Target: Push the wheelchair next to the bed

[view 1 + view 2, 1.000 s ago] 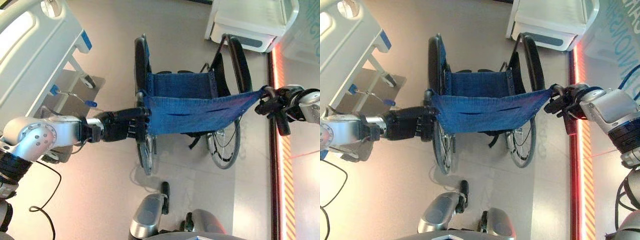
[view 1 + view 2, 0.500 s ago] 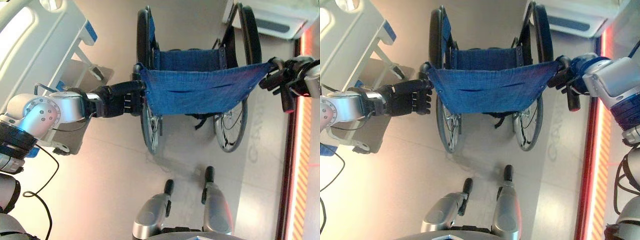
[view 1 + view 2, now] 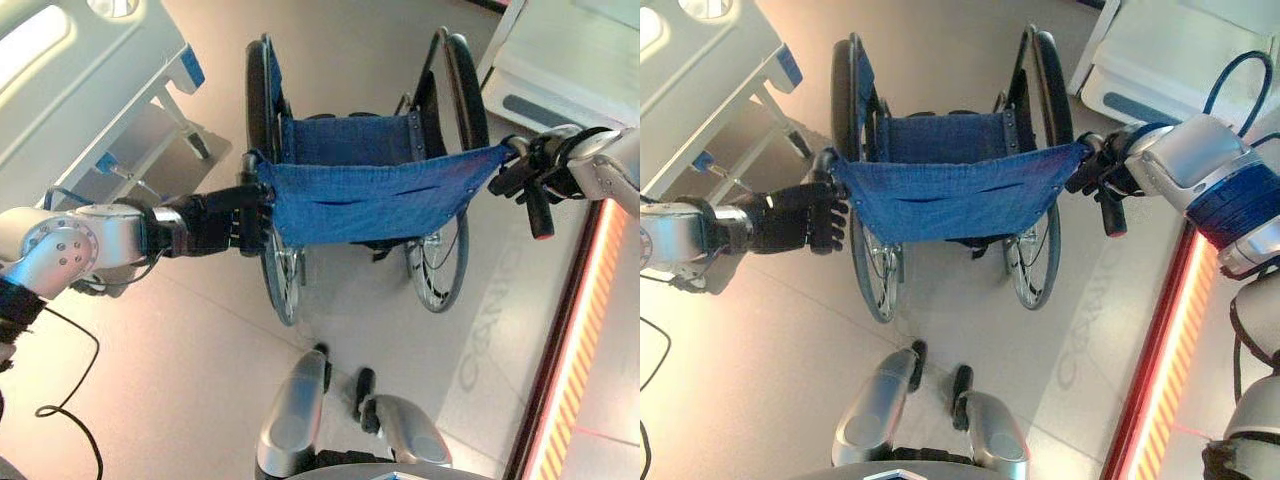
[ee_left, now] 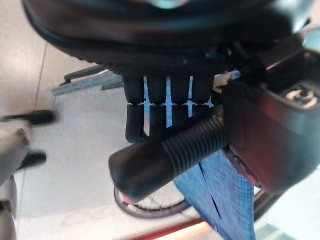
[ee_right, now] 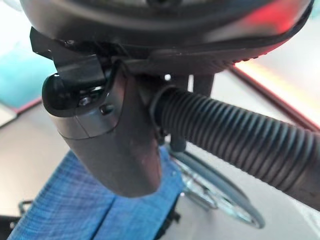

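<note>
You have the black-framed wheelchair with the blue fabric seat and backrest (image 3: 370,200) directly in front of you, its back sling stretched between your two hands and its big spoked wheels pointing away along the pale floor. Your left hand (image 3: 215,222) is curled around the ribbed black left push handle (image 4: 165,155); the left wrist view shows the fingers wrapped behind that grip. Your right hand (image 3: 1110,170) is closed on the ribbed black right push handle (image 5: 240,137), thumb clamped over it.

The white hospital bed with blue corner bumpers (image 3: 80,90) lies ahead and to your left, near the chair's left wheel but apart from it. The chair's long axis runs straight ahead, at a slant to the bed's side, so the gap to close is sideways to the left. Your left hand is on the bed side; I judge the push needs a leftward bias, with the right hand driving more. Mind the white cabinet (image 3: 570,60) ahead on your right.
</note>
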Available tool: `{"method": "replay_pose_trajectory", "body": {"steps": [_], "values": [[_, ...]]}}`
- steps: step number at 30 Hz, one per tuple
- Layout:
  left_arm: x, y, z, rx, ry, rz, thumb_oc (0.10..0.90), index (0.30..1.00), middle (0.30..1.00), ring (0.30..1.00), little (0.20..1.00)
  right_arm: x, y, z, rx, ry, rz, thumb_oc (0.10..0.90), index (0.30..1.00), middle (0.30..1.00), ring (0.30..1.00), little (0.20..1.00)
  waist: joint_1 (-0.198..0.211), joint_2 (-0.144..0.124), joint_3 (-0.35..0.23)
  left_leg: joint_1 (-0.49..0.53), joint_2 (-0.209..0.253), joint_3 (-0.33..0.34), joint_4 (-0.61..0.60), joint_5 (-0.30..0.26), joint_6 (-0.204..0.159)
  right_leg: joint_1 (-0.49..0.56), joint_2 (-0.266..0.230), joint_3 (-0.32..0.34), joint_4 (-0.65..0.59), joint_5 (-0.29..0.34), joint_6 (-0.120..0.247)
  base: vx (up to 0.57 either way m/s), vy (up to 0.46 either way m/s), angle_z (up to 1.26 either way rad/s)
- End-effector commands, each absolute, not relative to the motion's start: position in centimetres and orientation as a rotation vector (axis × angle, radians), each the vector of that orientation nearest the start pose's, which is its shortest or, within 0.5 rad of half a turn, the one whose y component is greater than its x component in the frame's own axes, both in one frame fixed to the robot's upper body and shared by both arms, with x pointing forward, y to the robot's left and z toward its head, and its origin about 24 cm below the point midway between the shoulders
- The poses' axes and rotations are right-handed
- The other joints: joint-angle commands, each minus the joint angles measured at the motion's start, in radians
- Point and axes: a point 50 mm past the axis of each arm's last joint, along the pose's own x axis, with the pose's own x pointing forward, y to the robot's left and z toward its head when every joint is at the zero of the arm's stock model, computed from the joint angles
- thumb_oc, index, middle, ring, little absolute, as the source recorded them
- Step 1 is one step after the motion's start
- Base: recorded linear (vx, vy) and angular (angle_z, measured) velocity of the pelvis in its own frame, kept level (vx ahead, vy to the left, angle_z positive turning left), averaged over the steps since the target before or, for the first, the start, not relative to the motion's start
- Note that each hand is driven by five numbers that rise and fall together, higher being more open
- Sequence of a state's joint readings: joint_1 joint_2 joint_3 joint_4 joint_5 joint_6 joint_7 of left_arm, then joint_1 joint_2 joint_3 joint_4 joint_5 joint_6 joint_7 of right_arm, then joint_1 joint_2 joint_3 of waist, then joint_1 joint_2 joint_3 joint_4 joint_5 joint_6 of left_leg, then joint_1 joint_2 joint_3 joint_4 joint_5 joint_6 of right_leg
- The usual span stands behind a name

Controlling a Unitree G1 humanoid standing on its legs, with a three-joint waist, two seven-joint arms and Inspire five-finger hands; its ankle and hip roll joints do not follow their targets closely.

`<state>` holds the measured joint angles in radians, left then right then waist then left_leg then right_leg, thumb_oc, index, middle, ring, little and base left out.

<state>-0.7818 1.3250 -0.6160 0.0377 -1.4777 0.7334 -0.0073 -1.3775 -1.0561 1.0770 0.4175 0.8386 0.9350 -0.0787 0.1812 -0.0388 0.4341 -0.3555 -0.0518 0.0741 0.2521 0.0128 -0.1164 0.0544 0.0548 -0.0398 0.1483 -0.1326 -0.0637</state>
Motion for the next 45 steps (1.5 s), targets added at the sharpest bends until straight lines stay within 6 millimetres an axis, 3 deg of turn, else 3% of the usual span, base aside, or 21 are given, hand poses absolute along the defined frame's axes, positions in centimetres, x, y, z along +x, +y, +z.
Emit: {"method": "replay_pose_trajectory", "body": {"steps": [1,4,9,10,11,12,15,16,18,20,21,24,26,30,34,36,37,39,41,43,45], "values": [[30.6,25.5,25.7,-0.018,0.179,-0.285,0.400,0.300,0.300,0.300,0.300,36.3,-22.6,30.3,-0.770,0.233,-0.062,0.400,0.300,0.300,0.300,0.300,0.008,0.026,-0.143,-0.005,0.018,0.067,-0.173,0.268,0.029,0.098,0.066,-0.028,-0.106,0.089,0.082,0.78,0.078,-0.32],[30.1,26.3,24.6,-0.023,0.185,-0.276,0.400,0.300,0.300,0.300,0.300,36.4,-23.7,28.9,-0.781,0.259,-0.054,0.400,0.300,0.300,0.300,0.300,0.043,0.032,-0.155,-0.001,0.004,0.054,-0.275,0.279,0.027,0.162,0.074,-0.013,-0.098,0.040,0.086,0.57,0.099,-0.45],[31.0,26.4,25.4,-0.027,0.179,-0.253,0.400,0.300,0.300,0.300,0.300,37.4,-23.2,28.2,-0.772,0.269,-0.030,0.400,0.300,0.300,0.300,0.300,0.047,0.027,-0.203,0.020,0.025,0.126,-0.136,0.166,0.086,0.170,0.077,-0.044,0.028,-0.087,0.081,0.50,0.115,-0.29],[31.3,26.4,25.5,-0.012,0.201,-0.249,0.400,0.300,0.300,0.300,0.300,37.5,-23.2,27.9,-0.759,0.280,-0.025,0.400,0.300,0.300,0.300,0.300,0.055,0.002,-0.219,0.020,-0.003,0.126,-0.099,0.118,0.117,0.176,0.066,-0.050,0.085,-0.082,0.103,0.49,0.070,0.36],[31.4,26.5,25.5,0.003,0.210,-0.245,0.400,0.300,0.300,0.300,0.300,37.5,-23.2,27.7,-0.754,0.285,-0.022,0.400,0.300,0.300,0.300,0.300,0.058,-0.009,-0.226,0.027,-0.013,0.130,-0.092,0.102,0.133,0.173,0.063,-0.053,0.124,-0.053,0.120,0.55,0.097,0.02],[31.4,26.8,25.6,0.038,0.215,-0.238,0.400,0.300,0.300,0.300,0.300,37.3,-23.0,27.3,-0.749,0.291,-0.014,0.400,0.300,0.300,0.300,0.300,0.063,-0.024,-0.240,0.046,-0.027,0.141,-0.093,0.084,0.157,0.147,0.063,-0.057,0.240,0.049,0.168,0.45,0.098,-0.15],[31.0,27.2,26.5,0.040,0.198,-0.215,0.400,0.300,0.300,0.300,0.300,36.9,-21.9,27.2,-0.729,0.280,0.006,0.400,0.300,0.300,0.300,0.300,0.065,-0.029,-0.261,0.105,-0.030,0.140,-0.111,0.066,0.167,0.051,0.072,-0.059,0.438,0.247,0.259,0.40,0.094,0.20],[31.0,27.2,26.6,0.038,0.192,-0.215,0.400,0.300,0.300,0.300,0.300,36.9,-21.7,27.2,-0.725,0.278,0.009,0.400,0.300,0.300,0.300,0.300,0.064,-0.026,-0.264,0.112,-0.028,0.138,-0.112,0.063,0.166,0.036,0.069,-0.061,0.446,0.253,0.261,0.39,0.091,0.34],[30.9,27.4,27.1,0.034,0.181,-0.223,0.400,0.300,0.300,0.300,0.300,36.8,-20.9,27.9,-0.731,0.264,0.009,0.400,0.300,0.300,0.300,0.300,0.055,-0.015,-0.266,0.119,-0.034,0.128,-0.096,0.047,0.162,-0.003,0.022,-0.090,0.398,0.190,0.241,0.33,0.052,-0.02],[30.7,27.0,27.9,0.041,0.157,-0.232,0.400,0.300,0.300,0.300,0.300,36.8,-20.9,30.0,-0.770,0.211,-0.014,0.400,0.300,0.300,0.300,0.300,0.040,-0.011,-0.253,0.094,-0.050,0.083,-0.027,0.044,0.128,0.000,-0.027,-0.117,0.117,0.023,0.154,0.31,-0.079,-0.15],[30.7,26.9,28.0,0.037,0.149,-0.232,0.400,0.300,0.300,0.300,0.300,36.9,-20.9,30.5,-0.781,0.190,-0.013,0.400,0.300,0.300,0.300,0.300,0.038,-0.010,-0.246,0.085,-0.049,0.077,-0.010,0.050,0.121,0.003,-0.034,-0.118,0.075,0.012,0.143,0.20,-0.133,0.09],[31.2,26.0,28.8,0.015,0.084,-0.250,0.400,0.300,0.300,0.300,0.300,36.8,-20.7,33.1,-0.854,0.082,-0.015,0.400,0.300,0.300,0.300,0.300,0.007,-0.003,-0.192,0.062,-0.056,0.013,0.083,0.061,0.094,-0.037,-0.108,-0.085,-0.089,0.104,0.145,0.14,-0.145,0.25],[31.6,25.1,29.5,0.022,0.053,-0.266,0.400,0.300,0.300,0.300,0.300,36.8,-20.7,34.2,-0.876,0.051,-0.024,0.400,0.300,0.300,0.300,0.300,-0.031,0.001,-0.171,0.127,-0.055,-0.035,0.066,-0.033,0.100,-0.115,-0.204,-0.042,-0.129,0.224,0.218,0.24,-0.234,0.43],[32.2,24.0,31.1,0.015,0.046,-0.254,0.400,0.300,0.300,0.300,0.300,36.5,-19.8,35.1,-0.869,0.027,-0.004,0.400,0.300,0.300,0.300,0.300,-0.074,-0.008,-0.139,0.247,0.001,-0.094,0.047,-0.147,0.102,-0.221,-0.296,0.019,-0.117,0.333,0.271,0.48,-0.422,0.56],[32.2,24.1,31.1,-0.028,0.076,-0.251,0.400,0.300,0.300,0.300,0.300,36.1,-18.8,35.7,-0.883,0.024,0.039,0.400,0.300,0.300,0.300,0.300,-0.073,-0.045,-0.164,0.272,0.075,-0.113,0.097,-0.135,0.079,-0.202,-0.263,-0.015,-0.100,0.290,0.274,0.49,-0.420,0.64],[31.9,24.5,30.5,-0.031,0.082,-0.266,0.400,0.300,0.300,0.300,0.300,36.0,-18.2,35.8,-0.879,0.030,0.067,0.400,0.300,0.300,0.300,0.300,-0.066,-0.071,-0.184,0.276,0.125,-0.124,0.145,-0.086,0.065,-0.190,-0.229,-0.035,-0.076,0.255,0.246,0.44,-0.445,0.81],[31.6,24.8,29.9,-0.019,0.076,-0.276,0.400,0.300,0.300,0.300,0.300,35.9,-17.7,35.7,-0.885,0.031,0.076,0.400,0.300,0.300,0.300,0.300,-0.057,-0.096,-0.190,0.251,0.161,-0.128,0.242,-0.016,0.056,-0.180,-0.198,-0.061,-0.060,0.230,0.207,0.39,-0.512,0.78],[31.2,25.1,29.4,-0.017,0.077,-0.280,0.400,0.300,0.300,0.300,0.300,35.9,-17.0,35.4,-0.897,0.035,0.083,0.400,0.300,0.300,0.300,0.300,-0.051,-0.108,-0.193,0.206,0.169,-0.136,0.354,0.013,0.057,-0.164,-0.177,-0.082,-0.066,0.223,0.179,0.30,-0.423,0.28],[31.0,25.7,28.2,-0.016,0.084,-0.271,0.400,0.300,0.300,0.300,0.300,36.0,-16.2,35.2,-0.911,0.031,0.094,0.400,0.300,0.300,0.300,0.300,-0.035,-0.136,-0.182,0.136,0.130,-0.128,0.607,0.054,0.067,-0.136,-0.147,-0.105,-0.061,0.209,0.125,0.33,-0.377,-0.20],[30.8,26.0,27.4,-0.026,0.088,-0.261,0.400,0.300,0.300,0.300,0.300,35.9,-15.5,35.1,-0.904,0.030,0.103,0.400,0.300,0.300,0.300,0.300,-0.023,-0.132,-0.174,0.079,0.089,-0.133,0.659,0.053,0.078,-0.107,-0.119,-0.105,-0.057,0.197,0.107,0.33,-0.223,-0.29],[30.7,26.2,26.8,-0.038,0.090,-0.243,0.400,0.300,0.300,0.300,0.300,36.0,-14.9,34.6,-0.914,0.034,0.116,0.400,0.300,0.300,0.300,0.300,-0.004,-0.121,-0.165,0.060,0.033,-0.124,0.598,0.038,0.091,-0.064,-0.090,-0.096,-0.060,0.178,0.105,0.43,-0.121,0.50]]}}
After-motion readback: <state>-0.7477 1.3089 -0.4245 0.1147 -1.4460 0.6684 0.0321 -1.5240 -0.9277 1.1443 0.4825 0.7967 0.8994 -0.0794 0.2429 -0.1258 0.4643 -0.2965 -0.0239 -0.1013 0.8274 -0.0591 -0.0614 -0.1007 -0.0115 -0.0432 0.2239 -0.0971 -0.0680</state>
